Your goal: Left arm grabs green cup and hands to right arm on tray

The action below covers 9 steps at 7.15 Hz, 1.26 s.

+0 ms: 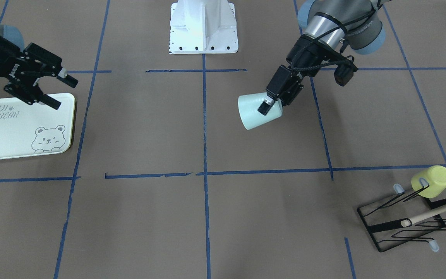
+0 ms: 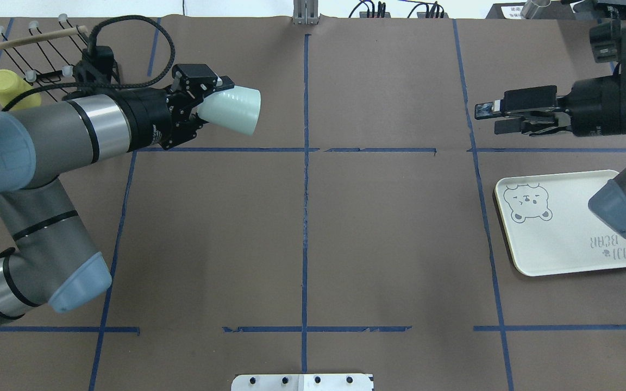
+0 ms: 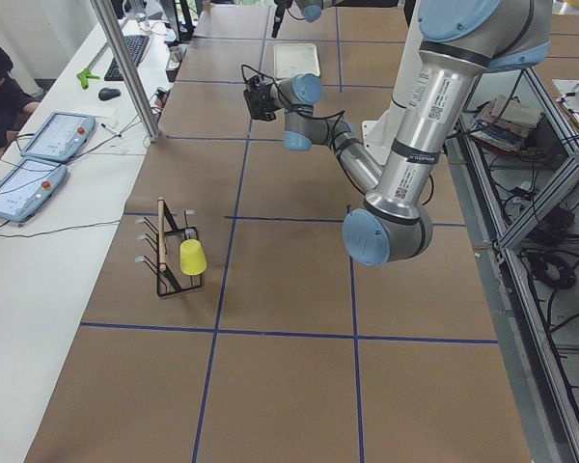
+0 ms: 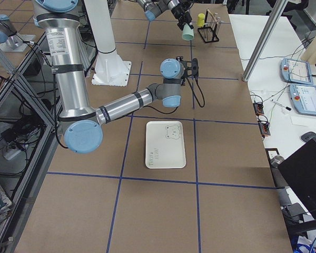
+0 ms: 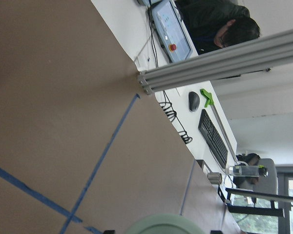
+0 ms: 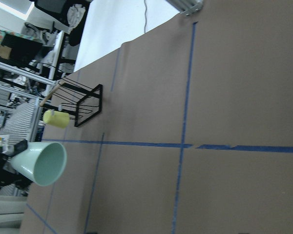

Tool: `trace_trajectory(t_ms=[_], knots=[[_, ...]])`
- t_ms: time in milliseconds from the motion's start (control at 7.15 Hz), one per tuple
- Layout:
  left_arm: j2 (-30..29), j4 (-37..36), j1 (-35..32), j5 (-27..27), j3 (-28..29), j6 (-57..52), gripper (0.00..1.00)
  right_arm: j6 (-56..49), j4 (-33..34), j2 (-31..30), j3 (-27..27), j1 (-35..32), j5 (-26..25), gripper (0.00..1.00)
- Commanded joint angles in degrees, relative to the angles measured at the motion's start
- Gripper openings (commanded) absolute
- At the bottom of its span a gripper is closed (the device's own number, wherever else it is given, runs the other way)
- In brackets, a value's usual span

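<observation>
Green cup is being held in the air by the left end effector, well apart from the tray and clear of the surface. It is lying nearly on its side. Its long axis is running roughly level, along the length of the surface, with the wide open mouth pointing toward the tray and the narrow bottom pointing away from it. The right wrist view is looking into that mouth. The left end effector is clamping the cup near its bottom end, with one black finger lying across the outer wall; the opposite finger is hidden behind the cup in the front-facing view. The left arm is reaching in from the side opposite the tray.

The right end effector is hanging raised close by the tray, its fingers spread apart and gripping nothing, pointing away from the tray toward the cup. It is standing well apart from the cup. The tray is lying flat on the surface, with its bear drawing at a corner nearer the cup.

At the end of the surface farthest from the tray, a yellow-green cup is sitting on the prongs of a black wire rack, beside a wooden stick resting across the rack.
</observation>
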<state>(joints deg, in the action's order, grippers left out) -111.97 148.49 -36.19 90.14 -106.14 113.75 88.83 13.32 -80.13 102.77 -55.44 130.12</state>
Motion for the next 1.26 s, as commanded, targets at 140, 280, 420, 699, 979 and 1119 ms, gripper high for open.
trace_trajectory(t_ms=[140,280,420,699,979,1119], knots=[[-0.1,17.8,4.8,-0.1,2.1,0.3,0.52,11.9,-14.7,3.6,0.0,14.3,-14.8,1.00],[-0.1,25.5,5.9,-0.1,5.6,0.3,0.52,14.9,-15.8,6.2,0.1,17.1,-17.4,1.00],[-1.0,31.7,6.7,-0.6,9.1,0.3,0.52,17.1,-18.2,7.3,0.1,20.3,-21.1,1.00],[-1.7,34.4,7.8,-1.9,10.0,0.9,0.52,21.4,-20.2,8.0,0.2,25.5,-29.2,1.00],[-2.0,34.4,8.3,-1.9,10.0,3.4,0.53,21.3,-20.0,8.2,-0.8,25.6,-29.5,0.99],[-2.1,34.3,9.0,-2.0,10.1,3.3,0.53,21.6,-19.6,9.9,-1.3,25.6,-30.6,0.99]])
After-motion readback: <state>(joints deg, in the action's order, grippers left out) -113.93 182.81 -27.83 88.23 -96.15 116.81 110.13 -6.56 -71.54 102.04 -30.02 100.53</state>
